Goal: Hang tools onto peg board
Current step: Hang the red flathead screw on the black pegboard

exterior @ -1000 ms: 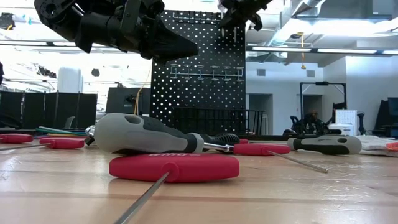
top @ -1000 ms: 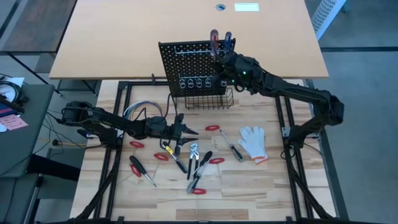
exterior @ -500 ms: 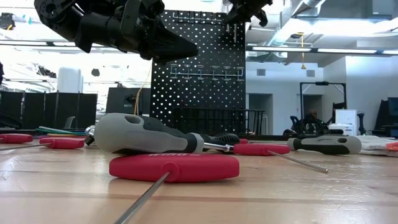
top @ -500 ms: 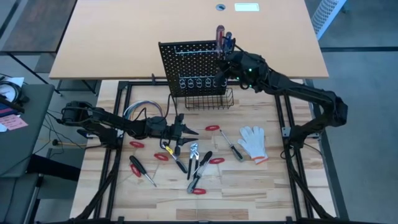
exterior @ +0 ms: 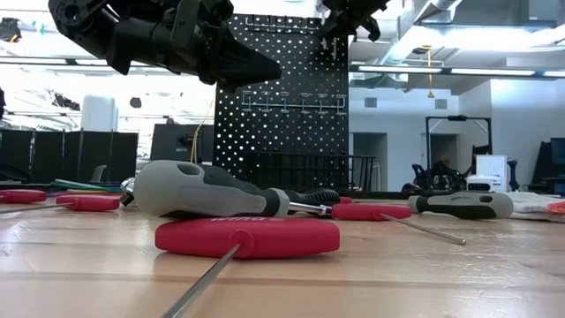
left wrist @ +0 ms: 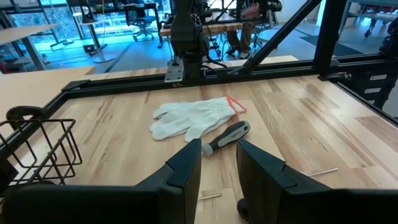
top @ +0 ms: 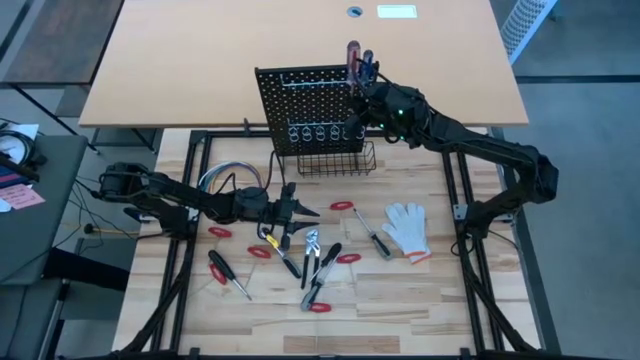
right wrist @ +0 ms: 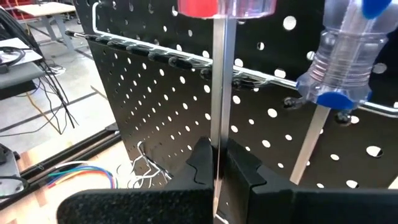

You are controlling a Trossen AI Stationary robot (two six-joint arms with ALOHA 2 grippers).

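We judge the job barely begun: our right gripper (right wrist: 217, 163), clamped on a red screwdriver (top: 350, 52), holds it at the peg board's (top: 305, 100) top right beside a blue screwdriver (right wrist: 341, 68), while other tools (top: 315, 262) lie under the slightly parted left gripper (top: 297, 210)

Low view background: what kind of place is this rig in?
Probably an open-plan lab or office workshop: exposed ceiling ducts and strip lights, desks with dark monitors and a seated person behind the peg board, which stands on a wooden bench.

Overhead + table-level cams, both w/ peg board (top: 312, 108).
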